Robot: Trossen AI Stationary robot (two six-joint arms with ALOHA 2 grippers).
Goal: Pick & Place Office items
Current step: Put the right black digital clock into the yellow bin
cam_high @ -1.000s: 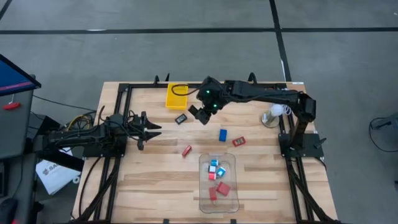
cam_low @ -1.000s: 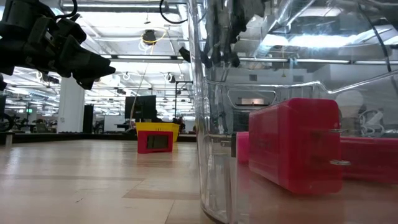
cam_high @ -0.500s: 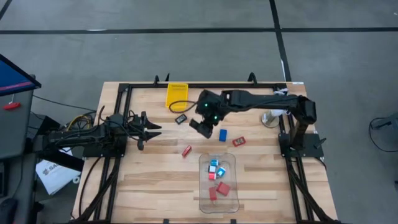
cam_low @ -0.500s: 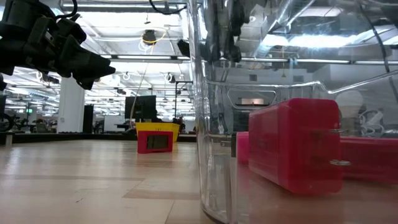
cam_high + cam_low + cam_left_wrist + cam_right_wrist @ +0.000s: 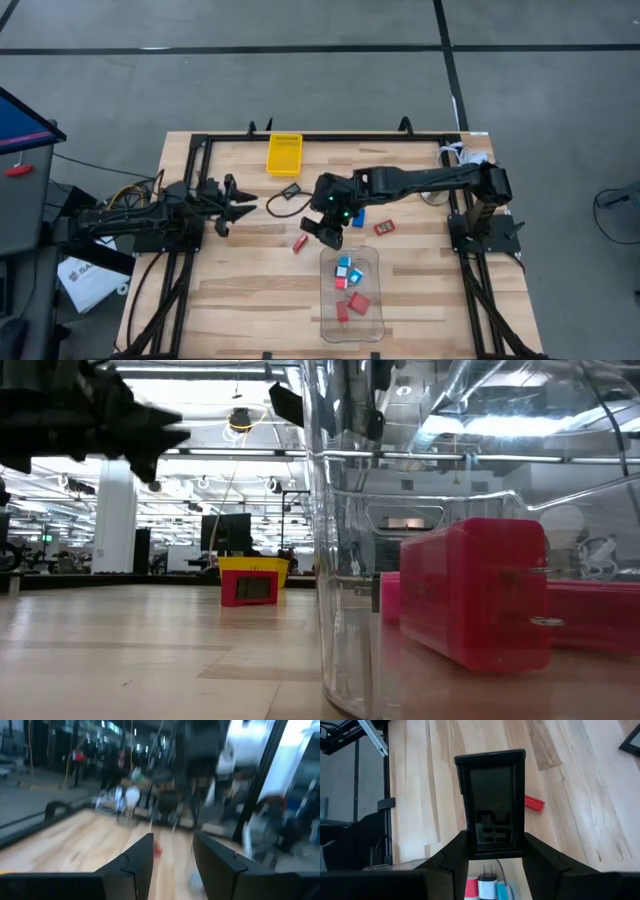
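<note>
My right gripper (image 5: 327, 230) hangs over the table's middle, just beyond the far end of the clear bin (image 5: 352, 298), and is shut on a black rectangle with a dark screen (image 5: 492, 802). The bin holds several red, blue and white-and-cyan pieces (image 5: 348, 272). A red block (image 5: 300, 242) stands on its edge, and a second red block (image 5: 384, 228), a blue block (image 5: 358, 215) and another black rectangle (image 5: 291, 190) lie flat on the wood. My left gripper (image 5: 238, 205) is open and empty above the table's left part; its fingers also show in the left wrist view (image 5: 172, 865). My right gripper pinches the black rectangle's two long sides near one end (image 5: 470, 840) between its two fingers (image 5: 451, 857). The fingers lie along it, and the rest of it sticks out ahead of them. It is lifted clear of the table, above the wood.
A yellow tray (image 5: 284, 153) stands at the far edge. A dark cable loop (image 5: 272, 203) lies by the loose black rectangle. A white round object (image 5: 455, 155) sits at the far right, by the right arm's base. Black frame rails (image 5: 190, 160) run along the table's sides.
My right gripper has carried the black rectangle from beside the yellow tray toward the table's near edge, ending just beyond the clear bin. My left gripper has shifted a little up. The pieces on the table have stayed where they were.
</note>
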